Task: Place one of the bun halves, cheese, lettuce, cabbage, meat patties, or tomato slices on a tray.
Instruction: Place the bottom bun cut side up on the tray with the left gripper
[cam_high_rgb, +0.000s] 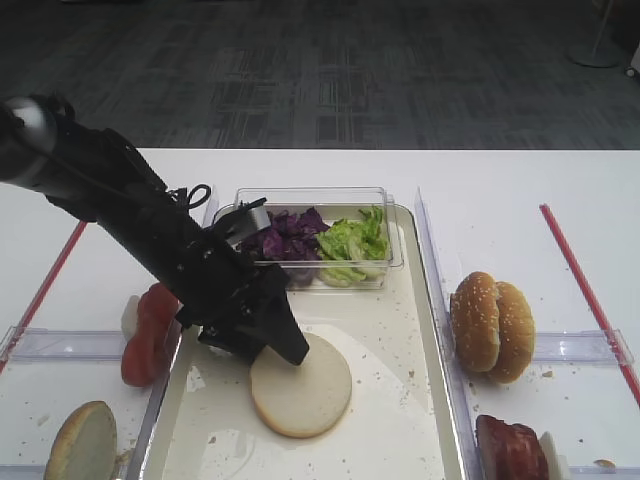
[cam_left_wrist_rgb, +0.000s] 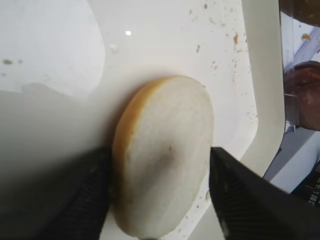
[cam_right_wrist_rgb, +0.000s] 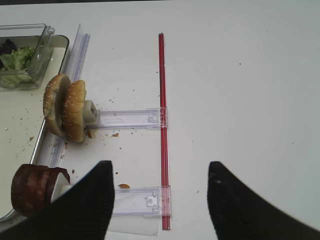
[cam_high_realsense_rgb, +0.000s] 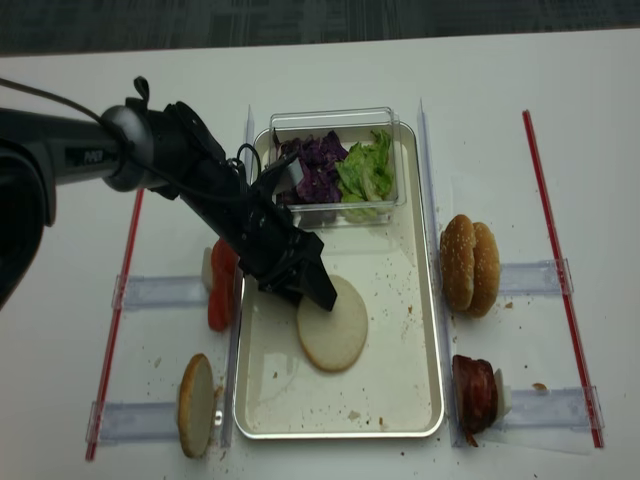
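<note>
A flat plain bun half (cam_high_rgb: 300, 385) lies cut face up on the cream floor of the large tray (cam_high_rgb: 395, 400). My left gripper (cam_high_rgb: 290, 350) is low over the bun's upper left edge. The left wrist view has the bun half (cam_left_wrist_rgb: 165, 155) between the fingers of the left gripper (cam_left_wrist_rgb: 159, 150). The jaws are open and the right finger stands clear of the bun. My right gripper (cam_right_wrist_rgb: 160, 165) is open over bare table with nothing between its fingers. In the realsense view the left gripper (cam_high_realsense_rgb: 318, 290) is at the bun half (cam_high_realsense_rgb: 332, 325) on the tray (cam_high_realsense_rgb: 400, 340).
A clear box (cam_high_rgb: 300, 196) at the tray's far end holds cabbage (cam_high_rgb: 290, 232) and lettuce (cam_high_rgb: 355, 240). Left of the tray are tomato slices (cam_high_rgb: 150, 330) and another bun half (cam_high_rgb: 85, 440). On its right are sesame buns (cam_high_rgb: 492, 325) and meat patties (cam_high_rgb: 510, 450). A red strip (cam_right_wrist_rgb: 161, 125) runs along the table.
</note>
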